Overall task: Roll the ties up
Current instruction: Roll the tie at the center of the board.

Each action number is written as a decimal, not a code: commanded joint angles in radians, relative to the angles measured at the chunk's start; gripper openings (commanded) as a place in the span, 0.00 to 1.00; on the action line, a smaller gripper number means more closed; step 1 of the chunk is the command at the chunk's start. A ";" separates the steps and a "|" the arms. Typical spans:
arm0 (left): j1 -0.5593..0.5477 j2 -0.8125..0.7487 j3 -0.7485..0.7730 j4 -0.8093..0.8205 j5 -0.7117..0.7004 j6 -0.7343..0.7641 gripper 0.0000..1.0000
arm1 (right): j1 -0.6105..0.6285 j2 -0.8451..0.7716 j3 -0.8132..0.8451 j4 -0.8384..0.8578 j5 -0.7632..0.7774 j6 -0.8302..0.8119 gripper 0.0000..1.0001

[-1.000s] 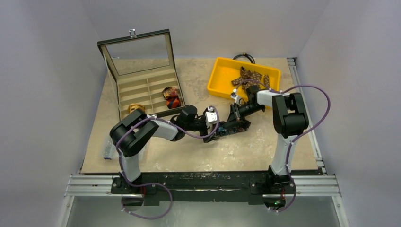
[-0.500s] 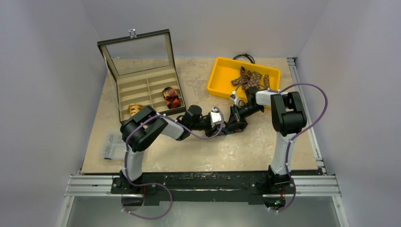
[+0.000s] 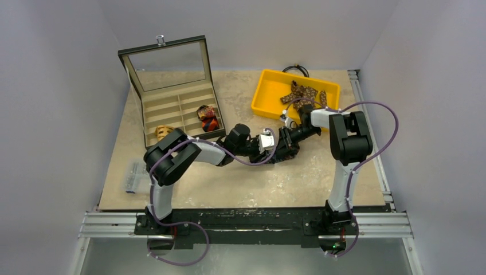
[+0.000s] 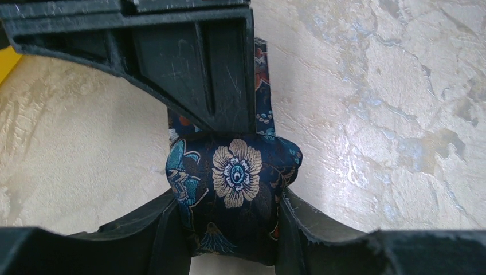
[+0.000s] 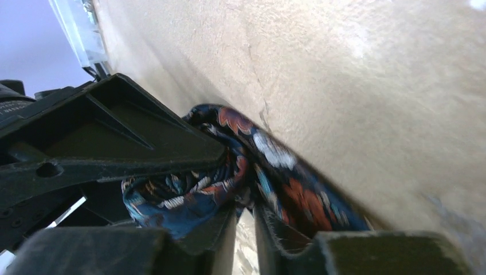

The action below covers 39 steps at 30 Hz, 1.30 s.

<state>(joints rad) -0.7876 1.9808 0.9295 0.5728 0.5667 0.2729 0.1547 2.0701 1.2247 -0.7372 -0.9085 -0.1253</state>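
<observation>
A dark navy floral tie (image 4: pixel 235 189), rolled into a small coil, sits on the table mid-way between the arms (image 3: pixel 288 153). My left gripper (image 4: pixel 229 229) is shut on the coil, one finger pressed against each side. My right gripper (image 5: pixel 245 229) faces it from the other side. Its jaws stand a narrow slit apart with bare table showing between them, and the tie's fabric (image 5: pixel 275 177) drapes over their tips. One right finger (image 4: pixel 200 63) lies on the tie's loose tail just behind the coil.
A yellow bin (image 3: pixel 269 74) at the back right holds brown dotted ties (image 3: pixel 302 93). The open compartment box (image 3: pixel 172 103) at the back left holds a red-orange coil (image 3: pixel 207 117) and a tan coil (image 3: pixel 164 131). A black cable (image 3: pixel 295 69) lies behind the bin.
My left arm reached right to the tie and its jaws closed onto the coil. The right jaws, shut before, have parted slightly.
</observation>
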 commanded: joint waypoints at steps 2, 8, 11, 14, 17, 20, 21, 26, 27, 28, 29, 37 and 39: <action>-0.015 -0.065 -0.007 -0.295 -0.095 0.038 0.13 | -0.077 -0.090 0.018 -0.030 0.091 -0.062 0.32; -0.016 -0.076 0.009 -0.424 -0.115 0.019 0.10 | -0.127 -0.158 0.061 -0.120 0.042 -0.116 0.38; -0.023 -0.066 0.037 -0.469 -0.141 0.004 0.10 | -0.120 -0.191 0.046 -0.095 -0.027 -0.063 0.52; -0.036 -0.060 0.058 -0.491 -0.182 -0.010 0.10 | -0.096 -0.197 0.023 -0.079 -0.066 -0.026 0.55; -0.046 -0.048 0.092 -0.528 -0.213 -0.037 0.11 | -0.068 -0.202 -0.008 -0.044 -0.081 0.002 0.55; -0.059 -0.034 0.124 -0.560 -0.242 -0.045 0.11 | -0.032 -0.194 -0.017 -0.011 -0.096 0.030 0.56; -0.059 -0.031 0.130 -0.566 -0.249 -0.048 0.12 | -0.022 -0.189 -0.016 -0.003 -0.098 0.034 0.56; -0.065 -0.015 0.153 -0.609 -0.254 -0.053 0.12 | 0.014 -0.158 -0.003 0.032 -0.107 0.054 0.56; -0.064 -0.014 0.159 -0.615 -0.256 -0.053 0.12 | 0.021 -0.147 0.001 0.033 -0.109 0.056 0.55; -0.065 -0.012 0.162 -0.618 -0.257 -0.055 0.12 | 0.025 -0.135 0.004 0.034 -0.109 0.054 0.55; -0.065 -0.010 0.167 -0.621 -0.257 -0.057 0.12 | 0.030 -0.122 0.006 0.033 -0.107 0.050 0.54; -0.059 -0.008 0.184 -0.627 -0.199 -0.072 0.23 | 0.031 -0.055 0.029 0.001 -0.051 -0.039 0.00; -0.053 -0.024 0.160 -0.571 -0.164 -0.070 0.34 | 0.031 -0.040 0.044 -0.003 -0.025 -0.067 0.00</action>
<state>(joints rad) -0.8467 1.9331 1.1217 0.0345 0.3630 0.2207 0.1783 2.0060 1.2278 -0.7425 -1.0153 -0.1139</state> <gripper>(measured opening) 0.418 0.049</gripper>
